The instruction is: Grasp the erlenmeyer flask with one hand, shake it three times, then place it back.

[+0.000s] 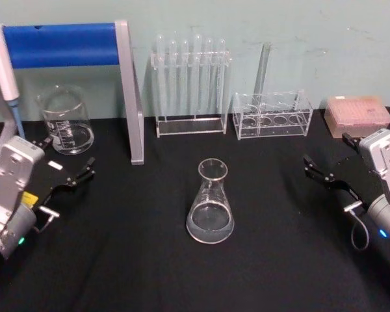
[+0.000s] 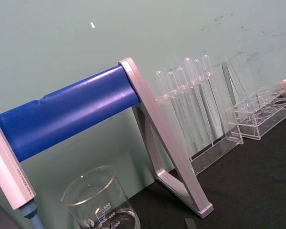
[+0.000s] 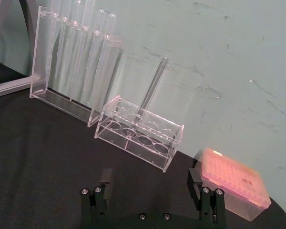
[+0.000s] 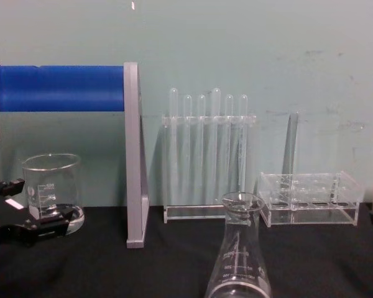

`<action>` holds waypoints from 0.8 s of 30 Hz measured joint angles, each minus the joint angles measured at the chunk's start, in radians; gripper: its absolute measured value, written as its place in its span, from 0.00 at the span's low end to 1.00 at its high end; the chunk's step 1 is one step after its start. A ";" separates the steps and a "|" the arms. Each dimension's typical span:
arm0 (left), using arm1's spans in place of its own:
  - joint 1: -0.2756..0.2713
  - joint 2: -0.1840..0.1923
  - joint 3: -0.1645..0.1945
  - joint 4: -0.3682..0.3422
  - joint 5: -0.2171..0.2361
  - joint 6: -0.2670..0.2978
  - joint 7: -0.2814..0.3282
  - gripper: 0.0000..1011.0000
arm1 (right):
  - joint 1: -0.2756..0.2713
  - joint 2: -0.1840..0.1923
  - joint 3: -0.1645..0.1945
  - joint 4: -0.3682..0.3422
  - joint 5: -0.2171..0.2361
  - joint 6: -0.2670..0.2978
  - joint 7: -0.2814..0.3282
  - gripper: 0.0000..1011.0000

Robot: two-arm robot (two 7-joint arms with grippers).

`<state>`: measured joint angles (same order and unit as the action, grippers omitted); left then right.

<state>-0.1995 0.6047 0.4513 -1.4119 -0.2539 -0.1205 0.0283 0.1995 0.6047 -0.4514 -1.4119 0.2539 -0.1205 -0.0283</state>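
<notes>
Two grippers are positioned low over the black tabletop [image 1: 130, 266], one at each side, and nothing is gripped by either. The left gripper [image 1: 69, 159] is set at the left edge, just in front of the beaker [image 1: 66, 120]. Its black fingers are spread wide, and a small white label is carried on it. The right gripper [image 3: 150, 183] is placed at the right edge, near the pink tip box [image 1: 357, 116]. In the right wrist view its two fingers are seen far apart, with bare cloth between them.

The erlenmeyer flask [image 1: 210, 205] is stood upright on the tabletop in the middle, between the two grippers and well apart from both. White graduation marks are shown on its wall. In the chest view it is seen at the near edge, in front of the racks.

Behind the flask, along the pale green wall, a tall clear rack [image 1: 190, 127] is loaded with a row of upright test tubes [image 1: 196, 65]. Just to the right of it, a low clear rack [image 1: 272, 120] is set with a single tube [image 1: 264, 68] standing in it. A stand with a blue bar [image 1: 65, 44] and a silver leg is placed at the back left, beside the beaker. A pipette [image 1: 3, 65] is seen at the stand's left end.
</notes>
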 joint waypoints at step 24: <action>0.000 0.000 0.000 0.000 0.000 0.000 0.000 0.99 | -0.095 0.059 0.077 -0.118 0.166 -0.078 0.250 0.99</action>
<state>-0.1995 0.6047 0.4514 -1.4119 -0.2539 -0.1206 0.0283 0.1048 0.6636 -0.3741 -1.5302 0.4202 -0.1986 0.2221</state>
